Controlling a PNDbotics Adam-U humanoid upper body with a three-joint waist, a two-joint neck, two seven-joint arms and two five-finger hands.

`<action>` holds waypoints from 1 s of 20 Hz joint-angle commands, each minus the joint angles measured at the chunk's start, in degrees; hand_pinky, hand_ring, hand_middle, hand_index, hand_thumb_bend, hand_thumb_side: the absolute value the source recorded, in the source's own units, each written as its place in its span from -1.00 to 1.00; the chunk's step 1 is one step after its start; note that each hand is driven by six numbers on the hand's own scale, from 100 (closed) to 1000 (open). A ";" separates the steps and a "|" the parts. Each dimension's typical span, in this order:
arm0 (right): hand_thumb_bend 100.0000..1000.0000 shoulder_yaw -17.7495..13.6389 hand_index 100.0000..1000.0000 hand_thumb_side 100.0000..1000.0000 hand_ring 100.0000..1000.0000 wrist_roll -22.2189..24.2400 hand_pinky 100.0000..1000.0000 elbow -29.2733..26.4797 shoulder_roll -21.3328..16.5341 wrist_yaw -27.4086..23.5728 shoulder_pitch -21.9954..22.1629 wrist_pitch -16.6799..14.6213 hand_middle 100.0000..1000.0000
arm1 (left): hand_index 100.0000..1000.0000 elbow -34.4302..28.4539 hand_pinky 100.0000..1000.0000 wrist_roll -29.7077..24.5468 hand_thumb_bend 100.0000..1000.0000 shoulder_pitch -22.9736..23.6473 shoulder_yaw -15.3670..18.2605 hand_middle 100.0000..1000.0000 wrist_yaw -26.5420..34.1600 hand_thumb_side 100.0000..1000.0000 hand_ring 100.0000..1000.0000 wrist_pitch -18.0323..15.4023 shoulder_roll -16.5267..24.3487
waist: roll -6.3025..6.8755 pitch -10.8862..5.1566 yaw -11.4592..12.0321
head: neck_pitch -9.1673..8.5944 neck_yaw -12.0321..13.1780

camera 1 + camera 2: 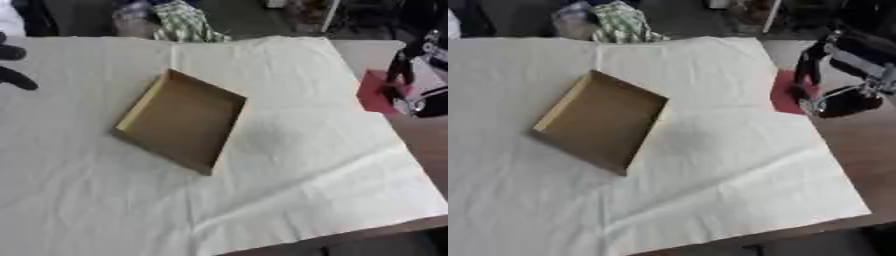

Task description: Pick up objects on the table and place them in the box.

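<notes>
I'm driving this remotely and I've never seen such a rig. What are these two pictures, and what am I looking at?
Both pictures come from the robot's head, left eye and right eye, looking down at the same moment. A white cloth covers the table, and an open brown box lies on it; I see nothing inside it. At the right edge, off the cloth, the robot's right hand is at a red object, fingers nearly level around it; whether it is gripped or lifted I cannot tell. The dark fingers at the far left of the left eye view are the left hand, idle, holding nothing.
</notes>
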 commanded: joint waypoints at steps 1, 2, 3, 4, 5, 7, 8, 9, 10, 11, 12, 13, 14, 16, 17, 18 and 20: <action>-1.00 0.42 -0.20 -1.00 0.22 1.35 0.70 -0.83 -2.65 -1.59 -3.53 -0.55 -0.42 | 0.47 -0.86 0.02 -0.34 -1.00 -0.88 -0.30 0.36 0.53 0.23 0.40 0.01 -0.25 | 0.02 -0.88 0.34 | -0.08 -0.38; -1.00 0.90 -0.20 -1.00 0.22 1.88 0.70 -0.83 -2.60 -1.90 -5.12 -0.67 -0.42 | 0.48 -0.86 0.02 -0.40 -1.00 -0.93 -0.36 0.36 0.60 0.23 0.40 0.02 -0.33 | -0.01 -0.93 0.58 | -0.08 -0.54; -1.00 1.44 -0.20 -1.00 0.22 2.47 0.70 -0.83 -2.45 -2.07 -6.95 -0.78 -0.42 | 0.48 -0.86 0.02 -0.47 -1.00 -1.02 -0.45 0.36 0.69 0.23 0.40 0.00 -0.43 | -0.02 -0.97 0.90 | -0.12 -0.81; -1.00 1.99 -0.20 -1.00 0.21 3.08 0.70 -0.83 -2.24 -2.21 -8.57 -0.84 -0.42 | 0.48 -0.86 0.02 -0.53 -1.00 -1.09 -0.51 0.36 0.77 0.23 0.40 0.00 -0.51 | -0.02 -0.99 1.13 | -0.15 -1.01; -1.00 2.64 -0.20 -1.00 0.19 3.72 0.70 -0.83 -1.80 -2.48 -10.53 -0.99 -0.42 | 0.48 -0.86 0.02 -0.60 -1.00 -1.18 -0.60 0.36 0.87 0.23 0.40 -0.01 -0.61 | -0.01 -1.02 1.50 | -0.21 -1.33; -1.00 4.08 -0.20 -1.00 0.18 5.14 0.69 -0.82 -0.60 -3.03 -14.31 -1.21 -0.43 | 0.48 -0.86 0.02 -0.74 -1.00 -1.38 -0.75 0.36 1.08 0.23 0.40 -0.04 -0.80 | -0.02 -1.03 2.19 | -0.36 -1.87; -1.00 4.77 -0.20 -1.00 0.18 5.91 0.69 -0.72 0.03 -3.20 -15.99 -1.27 -0.43 | 0.48 -0.86 0.02 -0.80 -1.00 -1.46 -0.80 0.36 1.17 0.23 0.40 -0.05 -0.88 | -0.04 -1.02 2.45 | -0.44 -2.04; -1.00 5.49 -0.20 -1.00 0.18 6.69 0.69 -0.70 0.76 -3.27 -17.63 -1.42 -0.43 | 0.48 -0.86 0.02 -0.86 -1.00 -1.54 -0.86 0.36 1.27 0.23 0.40 -0.05 -0.97 | -0.09 -1.00 2.77 | -0.49 -2.23; -1.00 6.20 -0.20 -1.00 0.18 7.49 0.69 -0.64 1.48 -3.21 -19.16 -1.56 -0.43 | 0.48 -0.86 0.02 -0.92 -1.00 -1.60 -0.91 0.36 1.36 0.23 0.40 -0.04 -1.06 | -0.14 -0.98 3.02 | -0.50 -2.35; -1.00 6.89 -0.20 -1.00 0.18 8.26 0.69 -0.62 2.28 -3.01 -20.70 -1.75 -0.43 | 0.48 -0.86 0.02 -0.99 -1.00 -1.68 -0.97 0.36 1.45 0.23 0.40 -0.02 -1.15 | -0.22 -0.98 3.31 | -0.45 -2.49; -1.00 7.55 -0.20 -1.00 0.17 8.96 0.69 -0.56 3.14 -2.86 -22.14 -1.95 -0.43 | 0.48 -0.86 0.02 -1.05 -1.00 -1.77 -1.02 0.37 1.54 0.24 0.40 -0.02 -1.25 | -0.30 -0.97 3.58 | -0.42 -2.60; -1.00 8.21 -0.20 -1.00 0.17 9.64 0.69 -0.47 4.05 -2.76 -23.58 -2.14 -0.43 | 0.48 -0.86 0.02 -1.11 -1.00 -1.85 -1.07 0.37 1.64 0.24 0.40 -0.01 -1.36 | -0.40 -0.97 3.86 | -0.39 -2.73; -1.00 8.81 -0.20 -1.00 0.17 10.27 0.69 -0.30 4.80 -2.64 -24.78 -2.31 -0.43 | 0.48 -0.86 0.02 -1.15 -1.00 -1.91 -1.11 0.37 1.73 0.24 0.40 0.01 -1.45 | -0.49 -0.98 4.08 | -0.38 -2.83; -1.00 10.04 -0.20 -1.00 0.17 11.48 0.69 0.11 6.30 -2.27 -27.02 -2.66 -0.43 | 0.48 -0.86 0.03 -1.19 -1.00 -2.06 -1.16 0.37 1.92 0.24 0.40 -0.03 -1.65 | -0.66 -1.03 4.65 | -0.33 -3.27; -1.00 10.66 -0.20 -1.00 0.17 12.05 0.69 0.36 7.13 -2.07 -28.07 -2.84 -0.43 | 0.48 -0.86 0.03 -1.17 -1.00 -2.12 -1.18 0.37 2.04 0.24 0.40 -0.05 -1.77 | -0.74 -1.07 4.93 | -0.26 -3.54; -1.00 11.22 -0.20 -1.00 0.17 12.55 0.69 0.65 7.88 -1.76 -29.00 -3.01 -0.43 | 0.48 -0.86 0.03 -1.14 -1.00 -2.18 -1.18 0.37 2.14 0.24 0.40 -0.06 -1.87 | -0.78 -1.10 5.14 | -0.20 -3.78; -1.00 12.18 -0.20 -1.00 0.18 13.32 0.69 1.17 9.11 -1.03 -30.42 -3.37 -0.43 | 0.48 -0.86 0.03 -1.09 -1.00 -2.28 -1.19 0.37 2.29 0.24 0.40 -0.11 -2.02 | -0.82 -1.12 5.46 | -0.12 -4.07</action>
